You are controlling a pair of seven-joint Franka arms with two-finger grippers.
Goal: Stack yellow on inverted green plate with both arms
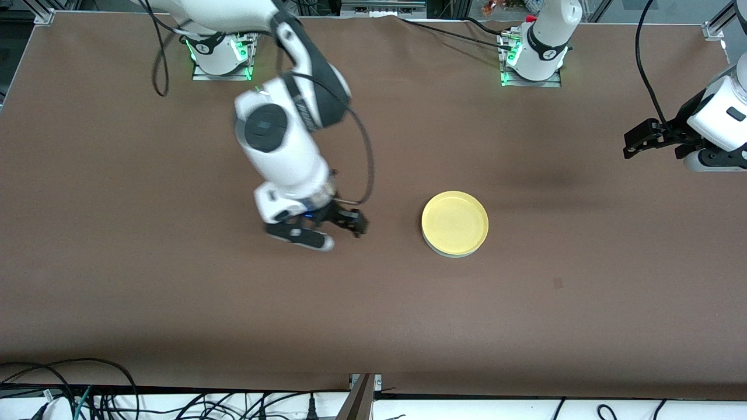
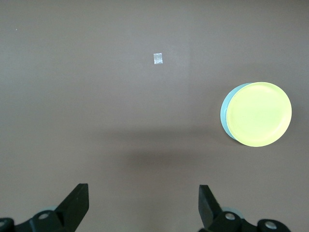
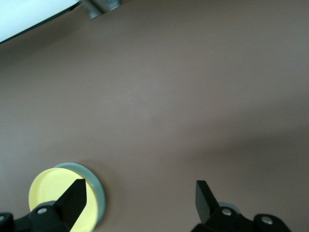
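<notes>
The pale yellow plate (image 1: 454, 220) lies on top of the mint-green plate (image 1: 448, 252), of which only a thin rim edge shows, near the middle of the table. My right gripper (image 1: 352, 224) is open and empty, high over the bare table beside the stack, toward the right arm's end. My left gripper (image 1: 631, 143) is open and empty, held up over the left arm's end of the table. The left wrist view shows the yellow plate (image 2: 260, 114) and the green rim (image 2: 224, 114) away from the left gripper (image 2: 143, 193). The right wrist view shows the yellow plate (image 3: 48, 189) and green rim (image 3: 98, 187) beside the right gripper (image 3: 140, 191).
A small tape mark (image 1: 557, 283) sits on the brown table nearer the front camera than the plates; it also shows in the left wrist view (image 2: 157, 59). Cables (image 1: 87, 391) run along the front edge.
</notes>
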